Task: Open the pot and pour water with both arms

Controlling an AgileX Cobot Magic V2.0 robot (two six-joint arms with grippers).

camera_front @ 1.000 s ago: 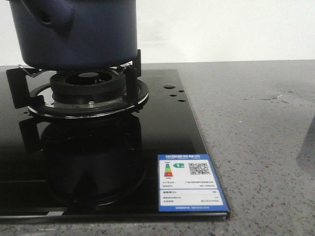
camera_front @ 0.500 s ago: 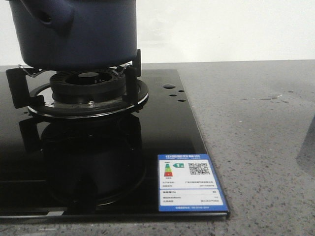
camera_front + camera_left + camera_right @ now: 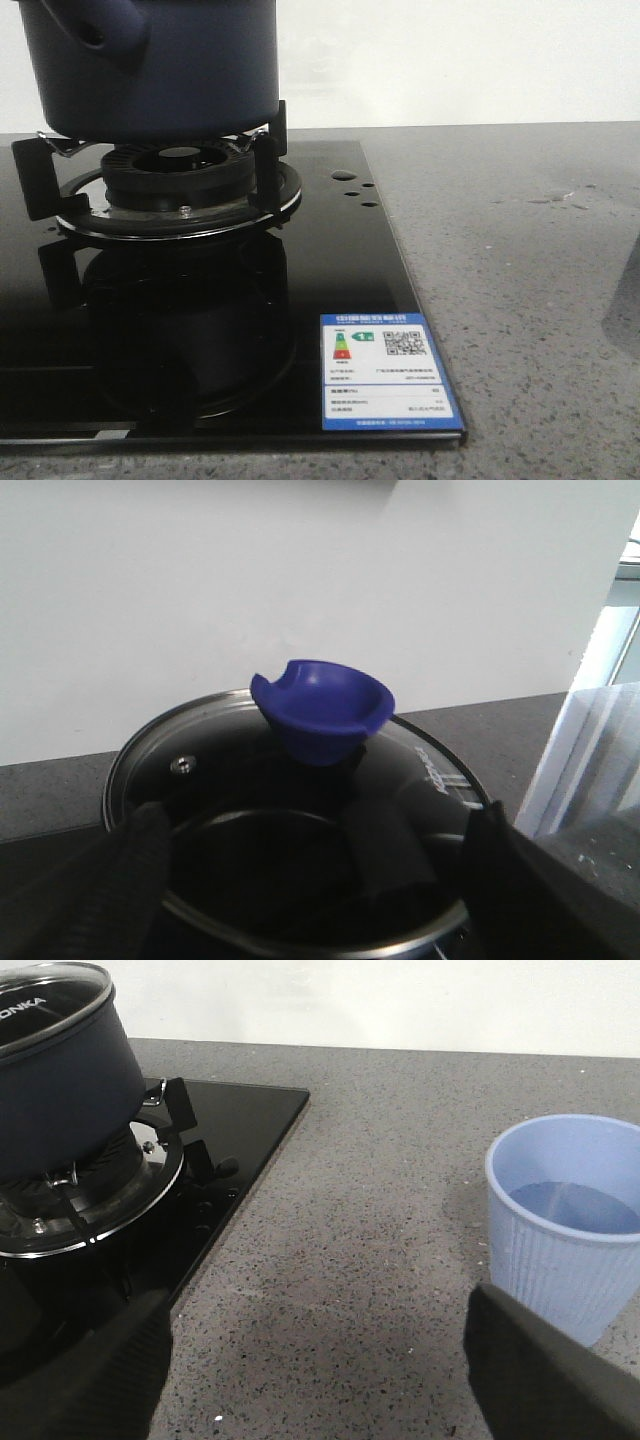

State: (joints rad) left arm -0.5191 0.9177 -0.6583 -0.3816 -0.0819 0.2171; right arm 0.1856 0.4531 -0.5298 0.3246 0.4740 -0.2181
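The dark navy pot (image 3: 150,70) stands on the burner grate (image 3: 180,185) at the far left of the front view. It also shows in the right wrist view (image 3: 60,1090). Its glass lid (image 3: 200,770) with a steel rim and a blue cup-shaped knob (image 3: 322,708) sits on it. My left gripper (image 3: 320,900) is open just above the near part of the lid, one finger on each side, holding nothing. My right gripper (image 3: 320,1370) is open and empty over bare countertop. A pale blue cup (image 3: 565,1225) holding water stands just beside its one finger.
The pot's burner is set in a black glass hob (image 3: 340,260) with a blue-edged label (image 3: 385,370) at its front right corner. Grey speckled countertop (image 3: 520,250) lies to the right. A blurred pale shape (image 3: 625,300) shows at the right edge. A white wall stands behind.
The blurred shape at the right edge of the front view has not moved. The pot and hob have not moved.
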